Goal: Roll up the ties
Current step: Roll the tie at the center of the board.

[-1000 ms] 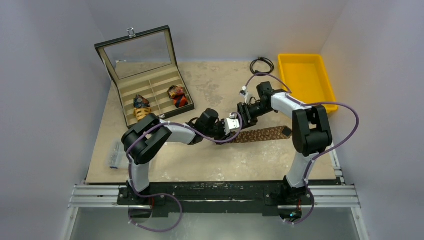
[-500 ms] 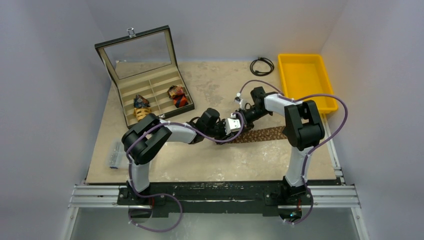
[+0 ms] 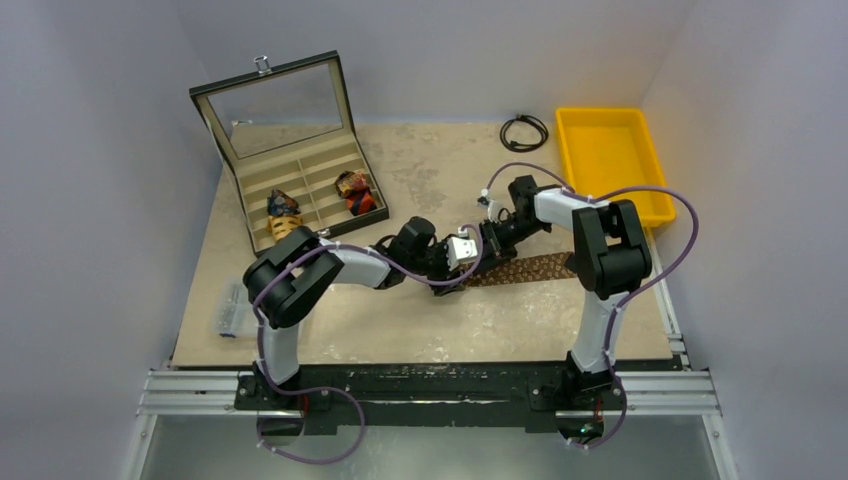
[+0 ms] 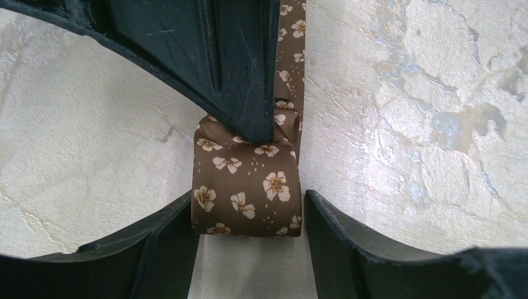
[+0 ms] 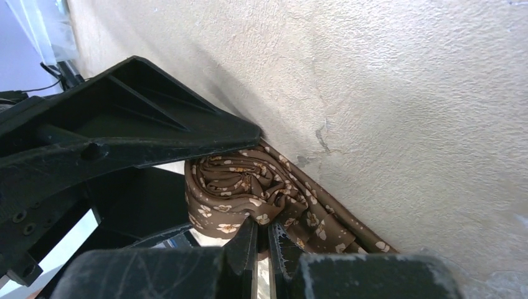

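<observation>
On the table (image 3: 420,330) the brown tie (image 3: 530,267) lies flat, one end wound into a coil (image 4: 246,180). The left gripper (image 4: 249,202) stands spread either side of the coil, probably to steady it, while the right gripper (image 5: 264,233) pinches its inner folds, apparently for turning.

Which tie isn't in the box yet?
The brown tie, partly rolled on the table. The red tie and the blue tie already sit coiled in the box.
</observation>
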Controlling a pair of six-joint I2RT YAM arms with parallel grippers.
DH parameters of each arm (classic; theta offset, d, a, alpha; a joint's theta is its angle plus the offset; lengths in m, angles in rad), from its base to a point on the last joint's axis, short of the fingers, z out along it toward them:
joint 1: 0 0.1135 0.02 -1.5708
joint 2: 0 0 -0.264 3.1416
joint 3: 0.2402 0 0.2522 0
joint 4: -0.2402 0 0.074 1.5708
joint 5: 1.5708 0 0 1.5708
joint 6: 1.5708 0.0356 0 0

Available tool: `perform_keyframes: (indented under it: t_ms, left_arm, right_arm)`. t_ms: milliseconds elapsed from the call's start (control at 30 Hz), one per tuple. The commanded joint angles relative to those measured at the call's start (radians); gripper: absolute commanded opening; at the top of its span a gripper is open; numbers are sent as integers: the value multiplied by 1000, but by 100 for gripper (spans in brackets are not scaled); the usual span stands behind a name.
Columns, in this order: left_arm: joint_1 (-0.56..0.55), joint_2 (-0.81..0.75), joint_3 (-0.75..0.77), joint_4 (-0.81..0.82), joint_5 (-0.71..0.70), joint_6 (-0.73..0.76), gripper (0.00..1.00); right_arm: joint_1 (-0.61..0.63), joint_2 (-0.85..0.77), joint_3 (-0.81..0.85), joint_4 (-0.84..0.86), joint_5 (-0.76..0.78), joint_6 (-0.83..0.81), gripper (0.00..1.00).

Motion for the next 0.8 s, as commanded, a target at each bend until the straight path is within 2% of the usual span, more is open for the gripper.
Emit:
perform_keyframes:
  t_ms: [0, 167, 367, 600, 767]
  left_arm:
    - [0, 26, -14, 74, 70, -42, 61]
    - [-7, 75, 3, 187, 69, -72, 67]
    - [-9, 135, -11, 342, 82, -81, 66]
    - [-28, 167, -8, 348, 91, -60, 45]
    - [-34, 121, -30, 236, 10, -46, 26]
  right_arm:
    - [-1, 23, -28, 39, 186, -34, 0]
    - [-2, 35, -35, 52, 243, -31, 0]
    - [-3, 39, -38, 62, 317, -32, 0]
    - [-1, 58, -22, 67, 340, -31, 0]
    - [1, 10, -29, 100, 178, -22, 0]
